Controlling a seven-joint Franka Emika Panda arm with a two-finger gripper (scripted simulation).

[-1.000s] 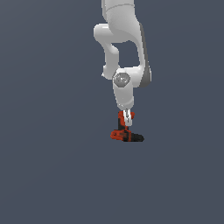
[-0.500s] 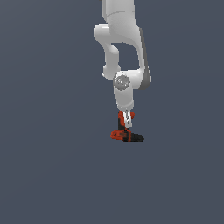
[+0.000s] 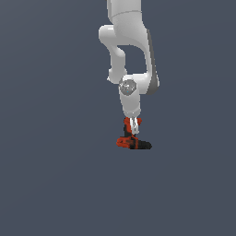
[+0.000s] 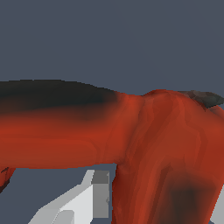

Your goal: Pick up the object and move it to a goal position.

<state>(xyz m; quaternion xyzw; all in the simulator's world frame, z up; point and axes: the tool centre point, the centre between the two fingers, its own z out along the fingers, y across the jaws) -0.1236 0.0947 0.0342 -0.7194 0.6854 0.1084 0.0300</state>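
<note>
The drill [image 3: 132, 140] is being straddled by the gripper [image 3: 133, 132], its red handle standing between the widely set jaws; whether it is being squeezed cannot be told. The grasping step is judged underway. Next, a firm grip and a lift are being called for.

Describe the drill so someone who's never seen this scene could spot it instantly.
Find the white robot arm reaching down from the top of the exterior view over plain grey ground. Directly under its gripper sits the drill, small and L-shaped. It is the only red-orange and black thing in the scene.
</note>
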